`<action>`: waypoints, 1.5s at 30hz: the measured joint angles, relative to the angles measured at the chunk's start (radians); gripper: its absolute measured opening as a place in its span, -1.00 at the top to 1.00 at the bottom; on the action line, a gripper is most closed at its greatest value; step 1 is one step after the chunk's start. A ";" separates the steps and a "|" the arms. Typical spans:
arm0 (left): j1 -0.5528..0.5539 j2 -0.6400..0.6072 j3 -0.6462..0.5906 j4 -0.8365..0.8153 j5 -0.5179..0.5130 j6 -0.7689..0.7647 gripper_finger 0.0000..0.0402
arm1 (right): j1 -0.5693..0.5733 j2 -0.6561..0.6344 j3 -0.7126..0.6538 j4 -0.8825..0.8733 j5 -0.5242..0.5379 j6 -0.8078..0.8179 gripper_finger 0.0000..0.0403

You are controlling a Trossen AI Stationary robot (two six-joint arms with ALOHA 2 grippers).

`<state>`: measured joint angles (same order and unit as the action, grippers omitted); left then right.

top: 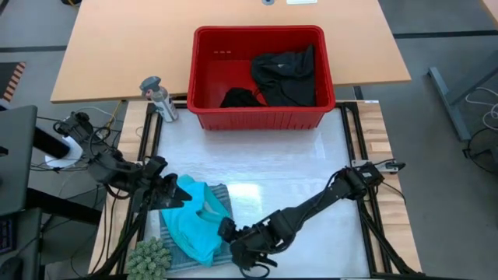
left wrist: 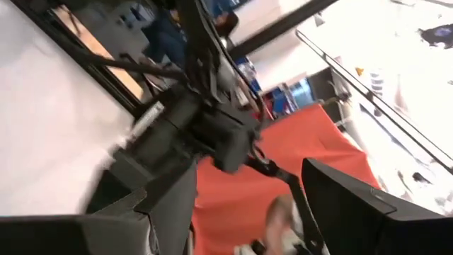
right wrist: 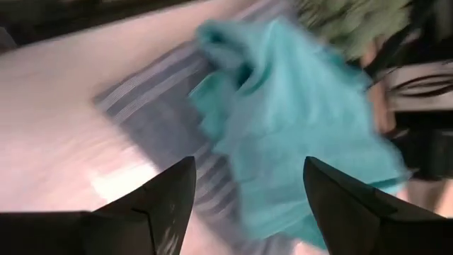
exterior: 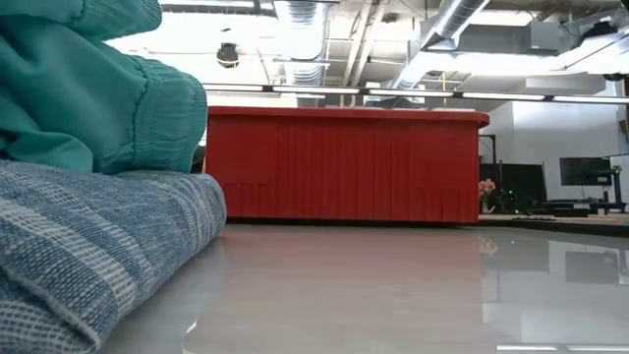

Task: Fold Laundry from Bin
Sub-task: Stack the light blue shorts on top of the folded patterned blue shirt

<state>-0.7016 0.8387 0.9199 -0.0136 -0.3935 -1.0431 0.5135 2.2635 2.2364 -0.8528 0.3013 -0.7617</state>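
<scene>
Bright turquoise soft cloth garment (top: 196, 224) atop blue-grey striped cloth (top: 220, 196) | between left gripper (top: 173, 192) and right gripper (top: 247, 250), both spread, empty | left nearer

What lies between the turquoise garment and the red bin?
Only bare white table. The high view shows nothing on the stretch from the turquoise garment to the red bin; the low view agrees.

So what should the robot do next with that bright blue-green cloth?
Probably ease the open right gripper onto the crumpled turquoise cloth garment to flatten it: it lies bunched on the blue-grey striped cloth, with the left gripper at its other edge.
</scene>
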 joint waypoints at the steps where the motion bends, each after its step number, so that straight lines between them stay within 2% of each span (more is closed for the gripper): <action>1: 0.000 0.000 0.000 -0.003 -0.011 0.009 -0.21 | 0.001 0.000 0.000 0.027 0.013 -0.007 -0.42; 5: 0.000 0.001 0.000 -0.010 -0.017 0.011 -0.21 | -0.011 -0.002 0.001 0.099 0.058 -0.026 -0.42; 9: 0.000 0.000 0.000 -0.025 -0.007 0.011 -0.21 | -0.026 0.014 0.001 0.116 0.018 -0.092 -0.42; 15: 0.000 -0.003 0.000 -0.045 0.037 0.011 -0.21 | -0.022 0.091 -0.001 0.194 0.028 -0.212 -0.42; 17: 0.000 -0.004 0.000 -0.054 0.046 0.011 -0.21 | -0.023 0.118 0.000 0.223 0.071 -0.234 -0.42; 22: -0.001 -0.004 0.000 -0.069 0.059 0.009 -0.21 | -0.039 0.185 -0.001 0.233 0.299 -0.238 -0.42; 26: -0.001 -0.004 0.000 -0.078 0.075 -0.007 -0.21 | -0.046 0.199 -0.001 0.234 0.332 -0.257 -0.37; 28: -0.001 -0.004 0.000 -0.080 0.076 -0.018 -0.21 | -0.041 0.198 -0.001 0.254 0.343 -0.257 -0.27; 30: -0.001 -0.004 0.000 -0.084 0.089 -0.025 -0.21 | -0.034 0.198 0.000 0.261 0.366 -0.245 -0.06; 35: -0.001 -0.004 0.000 -0.084 0.101 -0.027 -0.21 | -0.012 0.194 0.055 0.230 0.395 -0.226 0.77; 36: -0.001 -0.004 0.000 -0.084 0.101 -0.027 -0.21 | -0.008 0.192 0.072 0.221 0.394 -0.223 0.85; 38: -0.001 -0.004 0.000 -0.083 0.101 -0.027 -0.21 | -0.003 0.191 0.106 0.221 0.394 -0.177 0.86; 41: -0.001 -0.004 0.000 -0.083 0.101 -0.027 -0.21 | -0.003 0.178 0.116 0.262 0.389 -0.005 0.83; 45: -0.001 -0.008 0.000 -0.083 0.101 -0.026 -0.21 | -0.007 0.159 0.120 0.271 0.290 0.274 0.86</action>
<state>-0.7025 0.8304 0.9203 -0.0967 -0.2928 -1.0687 0.5067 2.4228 2.3562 -0.5818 0.5917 -0.4875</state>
